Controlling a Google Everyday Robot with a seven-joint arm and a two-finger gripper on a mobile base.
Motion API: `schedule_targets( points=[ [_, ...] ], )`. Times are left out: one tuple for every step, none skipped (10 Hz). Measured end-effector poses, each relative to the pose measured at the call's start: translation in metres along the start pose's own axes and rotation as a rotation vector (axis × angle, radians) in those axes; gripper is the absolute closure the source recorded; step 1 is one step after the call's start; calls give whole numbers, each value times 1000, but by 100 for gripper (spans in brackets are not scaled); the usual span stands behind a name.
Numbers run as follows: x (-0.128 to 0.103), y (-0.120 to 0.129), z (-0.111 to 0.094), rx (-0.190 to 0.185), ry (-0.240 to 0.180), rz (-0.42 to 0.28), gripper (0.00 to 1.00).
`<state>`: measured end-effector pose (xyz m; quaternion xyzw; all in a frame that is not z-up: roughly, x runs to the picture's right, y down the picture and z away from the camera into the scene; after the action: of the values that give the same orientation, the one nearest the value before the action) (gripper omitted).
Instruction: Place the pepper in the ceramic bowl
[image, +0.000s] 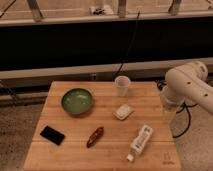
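Note:
The pepper (95, 136) is small, dark red and glossy. It lies on the wooden table (75, 156) near the front middle, tilted diagonally. The ceramic bowl (77, 101) has a green inside and a darker rim. It stands empty at the back left of the table, up and to the left of the pepper. The white arm (187, 85) of the robot rises at the table's right edge. The gripper itself does not show in this view; only the arm's rounded joints are visible, well to the right of the pepper and the bowl.
A white paper cup (122, 85) stands at the back middle. A small pale packet (123, 111) lies in front of it. A white bottle (140, 142) lies on its side at the front right. A flat black phone (52, 134) lies at the front left.

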<state>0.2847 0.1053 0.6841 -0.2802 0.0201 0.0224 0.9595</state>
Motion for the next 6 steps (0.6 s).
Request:
schedule_targets(
  points=[
    [0,0,0,0,0,0,20],
    [0,0,0,0,0,0,20],
    [0,0,0,0,0,0,20],
    [0,0,0,0,0,0,20],
    [-1,0,1,-1,1,-1,20],
    [-4,1,2,-1,6,-10,20]
  ],
)
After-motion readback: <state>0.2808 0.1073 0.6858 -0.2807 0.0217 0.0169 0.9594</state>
